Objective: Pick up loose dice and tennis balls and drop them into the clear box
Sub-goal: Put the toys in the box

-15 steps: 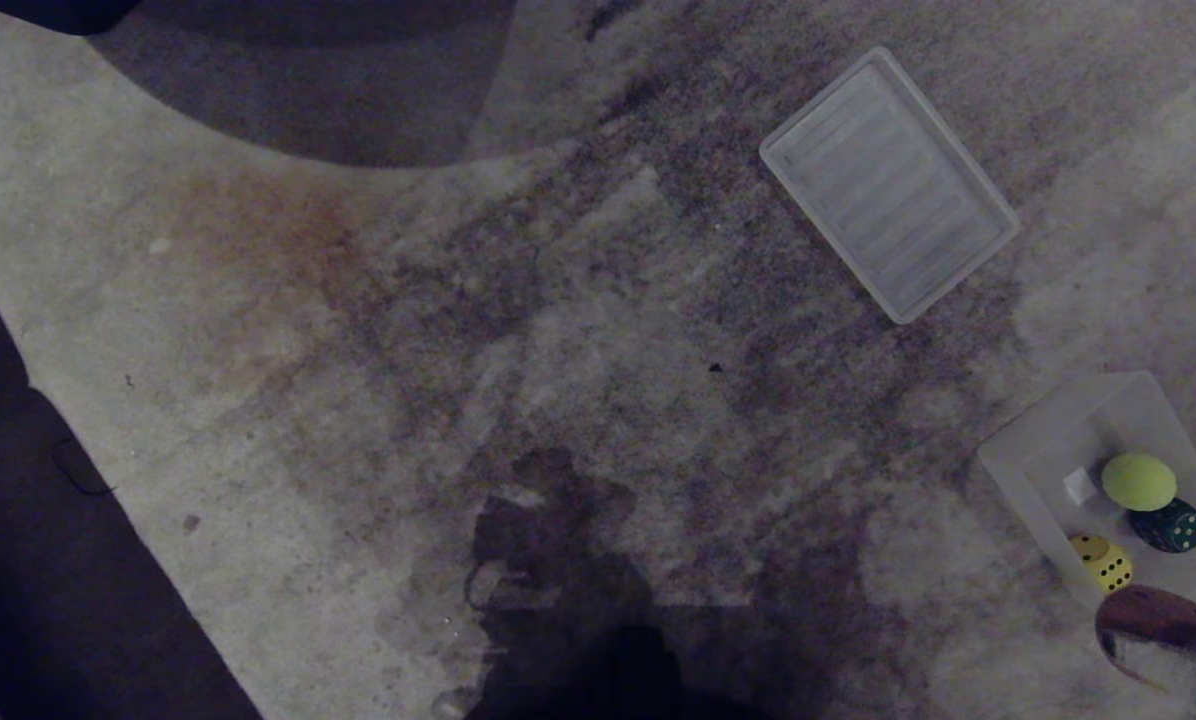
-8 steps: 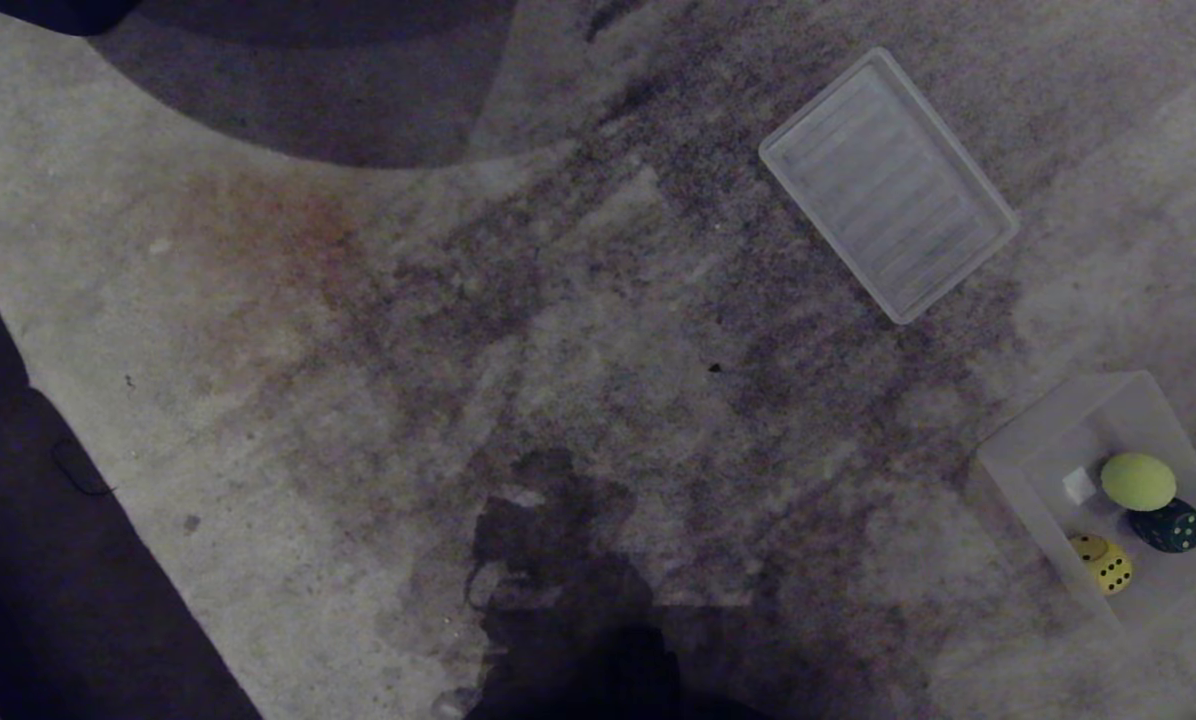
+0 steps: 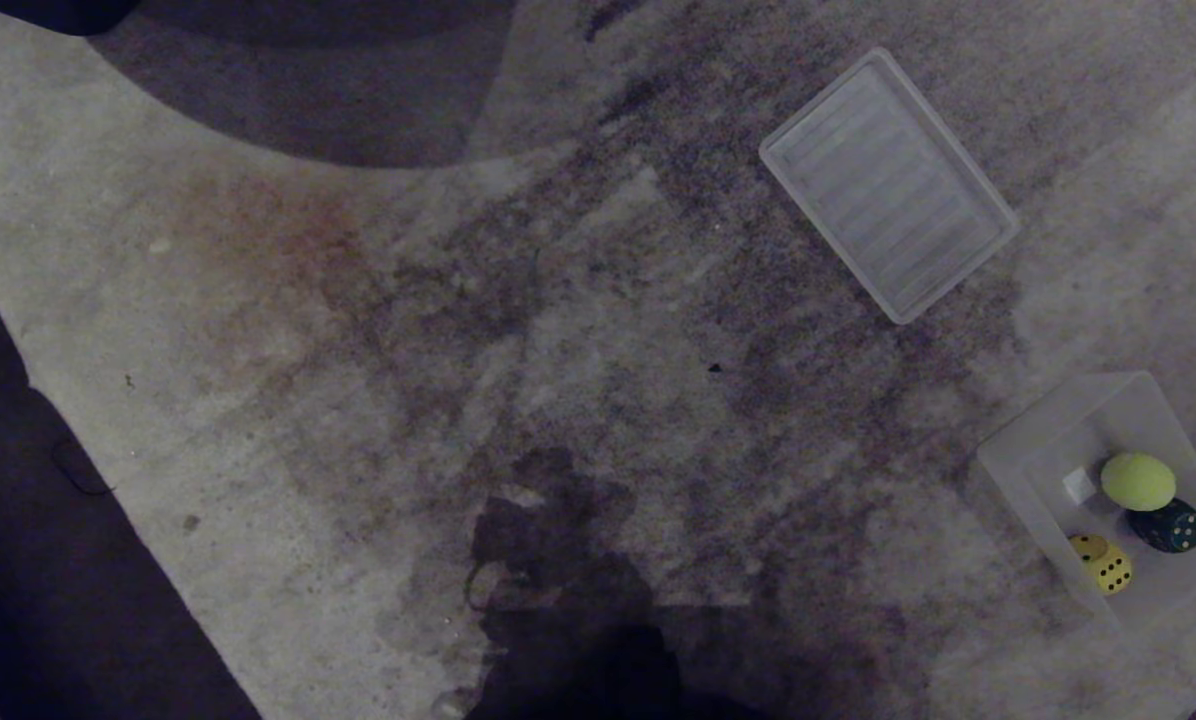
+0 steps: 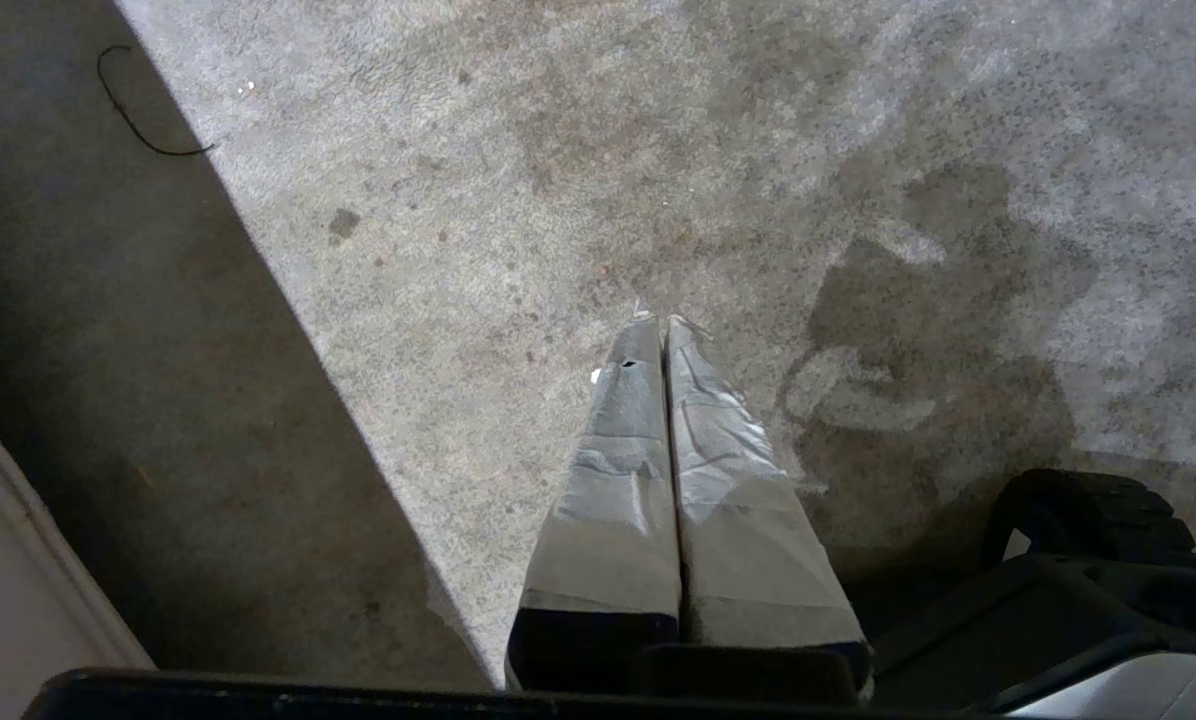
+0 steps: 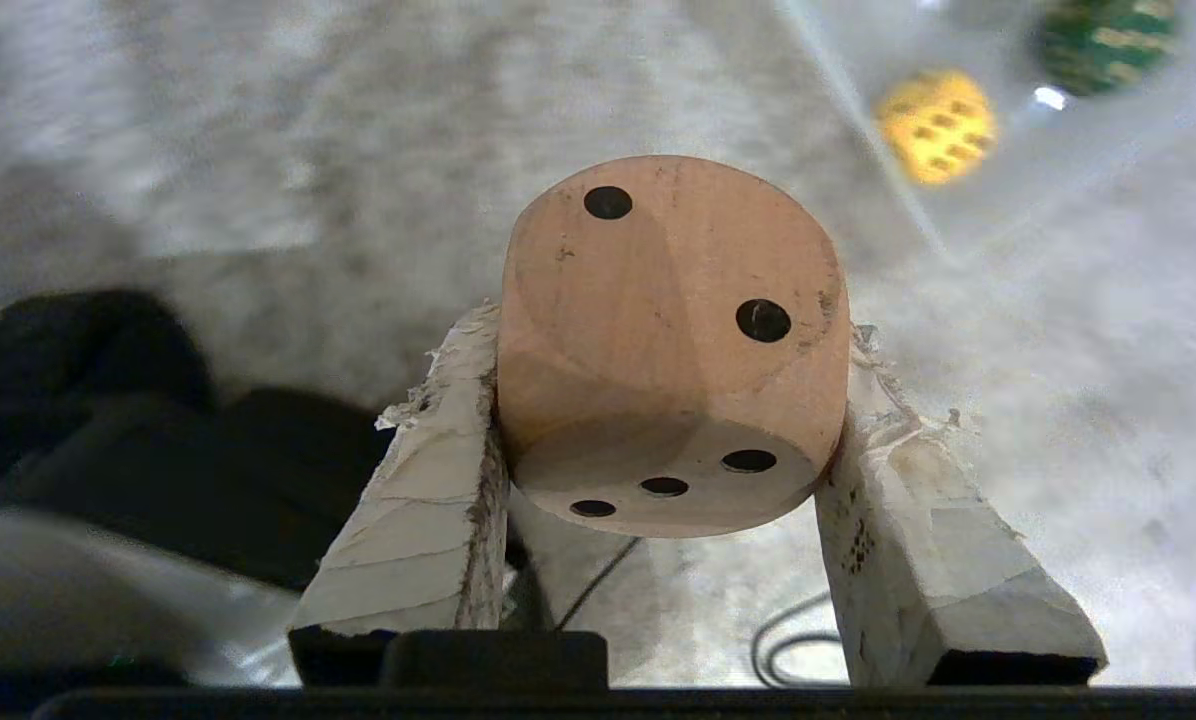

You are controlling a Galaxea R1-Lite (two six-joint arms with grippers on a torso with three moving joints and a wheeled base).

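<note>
From the head view we see a stained carpet [image 3: 358, 330] with the clear box [image 3: 1033, 435] at the right, holding a tennis ball [image 3: 1138, 480], a dark green die [image 3: 1168, 526], a yellow die [image 3: 1104, 565] and a small white piece [image 3: 1079, 485]. A ribbed translucent panel [image 3: 888, 185] lies well apart, farther off. Neither gripper is clearly in view here; only a brownish sliver touches the bottom right corner.

From the left wrist view we find the left gripper [image 4: 663, 320] hanging above bare carpet, its taped fingers [image 4: 618, 440] pressed together with nothing between them.

The right wrist view gives us what the head view lacks: the right gripper [image 5: 673, 340] stands about half apart, its frayed fingers [image 5: 428, 510] clamped on the sides of a beige die [image 5: 668, 340], held clear of the carpet. Beyond it the yellow die [image 5: 936, 125] and dark green die [image 5: 1106, 35] sit blurred behind the clear box wall [image 5: 858, 150]
</note>
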